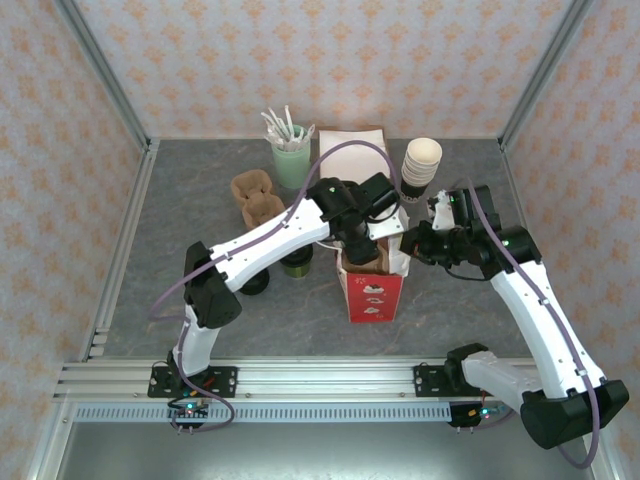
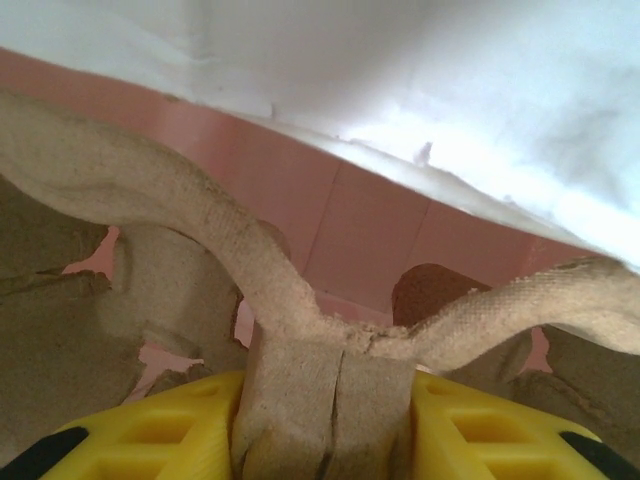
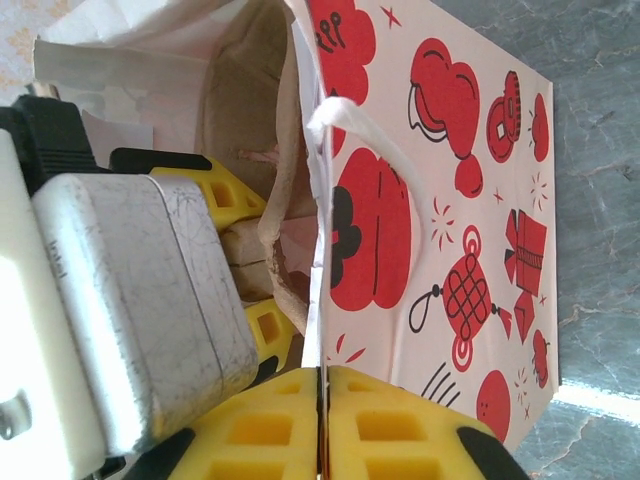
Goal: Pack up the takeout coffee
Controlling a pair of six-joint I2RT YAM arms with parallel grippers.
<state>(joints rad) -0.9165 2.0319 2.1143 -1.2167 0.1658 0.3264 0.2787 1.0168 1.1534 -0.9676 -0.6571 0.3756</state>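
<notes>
The takeout coffee (image 1: 297, 266), a small dark olive cup, stands on the table left of the red-and-white paper bag (image 1: 372, 295), partly hidden under my left arm. My left gripper (image 1: 358, 243) reaches down into the bag's mouth, shut on the middle ridge of a brown cardboard cup carrier (image 2: 300, 300); its yellow fingers (image 2: 170, 430) press both sides of that ridge. My right gripper (image 1: 410, 243) is at the bag's right top edge, shut on the bag's rim (image 3: 320, 300). In the right wrist view the carrier (image 3: 245, 255) shows inside the bag (image 3: 450, 200).
A pale mint cup of white utensils (image 1: 291, 160) stands at the back, with brown cardboard carriers (image 1: 257, 197) to its left and a stack of white cups (image 1: 421, 163) at the back right. A flat black lid (image 1: 255, 283) lies left of the olive cup. Metal frame rails border the table.
</notes>
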